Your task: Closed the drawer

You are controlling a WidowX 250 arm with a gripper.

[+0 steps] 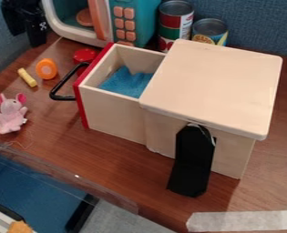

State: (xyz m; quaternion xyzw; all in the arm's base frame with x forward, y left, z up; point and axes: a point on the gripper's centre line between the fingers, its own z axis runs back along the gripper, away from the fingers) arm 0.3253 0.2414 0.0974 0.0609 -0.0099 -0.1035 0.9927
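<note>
Whitish tape (249, 221) lies flat and slightly wrinkled along the lower right of the frame, on the desk. At the middle, the drawer (112, 113) stands open, drawn out toward the left from a box (215, 86) of smooth, pale wood with a rounded-corner lid. Its front panel (80, 105) is red, with a black, bow-shaped handle (61, 97); crumpled blue cloth (124, 82) lies inside. Against the box's near side leans a black, strap-like flap (193, 159).

Left of the drawer are a round red piece (84, 55), an orange disc-like toy (46, 68), a stubby yellow stick (27, 78) and a soft pink plush mouse (12, 113). Behind stand a turquoise-and-white toy microwave (135, 18) and two metal cans (176, 20) (210, 31). The gripper (33, 27) is at the upper left, apart from the drawer; I cannot tell how it is set.

Brown, wood-grained desk (118, 159) spreads beneath, with a clear strip along its near edge. Woven blue-grey partition (255, 27) rises behind.
</note>
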